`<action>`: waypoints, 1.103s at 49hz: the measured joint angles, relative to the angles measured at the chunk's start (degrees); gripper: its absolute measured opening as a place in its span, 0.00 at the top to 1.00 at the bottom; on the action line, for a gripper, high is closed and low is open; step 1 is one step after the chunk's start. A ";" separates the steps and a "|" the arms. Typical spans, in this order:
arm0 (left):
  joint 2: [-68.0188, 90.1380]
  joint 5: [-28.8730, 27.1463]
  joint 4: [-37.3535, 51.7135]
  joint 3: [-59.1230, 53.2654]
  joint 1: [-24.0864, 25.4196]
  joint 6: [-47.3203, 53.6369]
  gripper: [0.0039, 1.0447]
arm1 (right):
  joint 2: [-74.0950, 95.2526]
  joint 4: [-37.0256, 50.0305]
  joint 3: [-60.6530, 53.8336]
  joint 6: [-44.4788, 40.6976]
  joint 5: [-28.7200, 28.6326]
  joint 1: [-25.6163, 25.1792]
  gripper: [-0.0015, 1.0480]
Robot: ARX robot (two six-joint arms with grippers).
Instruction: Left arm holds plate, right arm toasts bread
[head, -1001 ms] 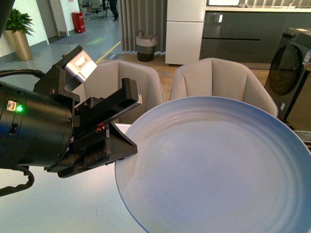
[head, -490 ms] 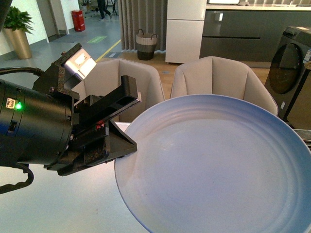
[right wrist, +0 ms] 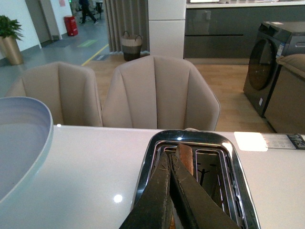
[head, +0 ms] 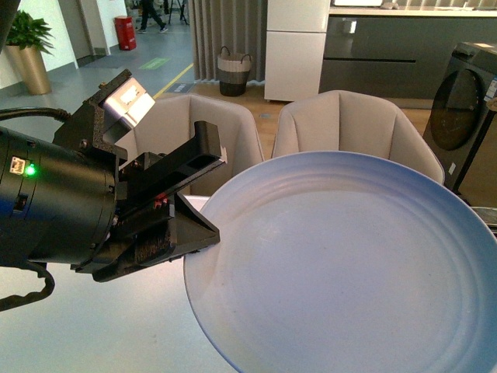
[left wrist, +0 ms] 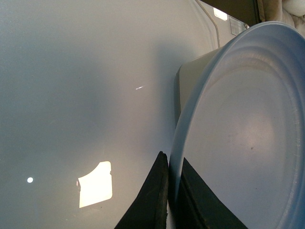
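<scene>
Blue-grey plate (head: 349, 264) hasn't budged, left gripper (left wrist: 169, 164) clamped on its rim; right gripper (right wrist: 171, 156) pinches bread (right wrist: 185, 160) at the toaster (right wrist: 190, 136) (slot-bound, I'd guess).

Pale blue-grey plate (head: 349, 264), black left arm (head: 54, 210), brown bread (right wrist: 185, 158).

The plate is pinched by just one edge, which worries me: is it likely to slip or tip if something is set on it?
Probably stiff but heavy for that grip: the left gripper clamps only the rim of the wide plate, so weight far out would likely lever it down. Its glossy glaze looks slippery; it might pivot between the jaws.
</scene>
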 joint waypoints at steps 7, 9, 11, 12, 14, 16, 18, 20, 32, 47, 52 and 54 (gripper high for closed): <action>0.00 0.00 0.00 0.00 0.00 0.00 0.97 | -7.96 -9.81 0.02 -0.02 0.07 -0.02 0.98; 0.00 -0.07 0.00 0.00 0.02 0.00 0.97 | -10.05 -10.60 0.02 0.00 -0.02 -0.02 0.98; 0.00 -0.09 0.00 0.00 0.00 0.00 0.97 | -10.43 -10.78 0.02 0.00 0.00 -0.02 0.98; -0.04 0.00 0.00 0.00 0.00 0.00 0.97 | -10.49 -10.84 0.02 0.00 0.00 -0.02 0.98; -0.07 0.04 0.00 0.00 -0.02 0.00 0.97 | -10.49 -10.88 0.02 0.00 0.00 -0.02 0.98; -0.07 0.04 0.00 0.00 -0.04 0.00 0.97 | -10.51 -10.93 0.02 0.00 0.00 -0.02 0.98; -0.07 0.02 0.00 0.00 -0.02 0.00 0.97 | -10.56 -10.97 0.02 0.00 0.02 -0.02 0.98; -0.07 -0.02 0.00 0.00 -0.02 0.00 0.97 | -10.60 -10.99 0.02 0.00 0.02 -0.02 0.98; -0.07 -0.02 0.00 0.00 -0.02 0.00 0.97 | -10.67 -10.99 0.02 -0.02 0.02 -0.02 0.66; -0.07 0.02 0.00 0.00 -0.02 0.00 0.97 | -10.67 -10.99 0.02 -0.02 0.00 -0.02 0.14; -0.07 0.00 0.00 0.00 -0.02 0.00 0.97 | -10.67 -10.99 0.02 -0.02 0.00 -0.02 0.09; -0.07 0.02 0.00 0.00 -0.02 0.00 0.97 | -10.67 -10.99 0.02 -0.02 0.00 -0.02 0.08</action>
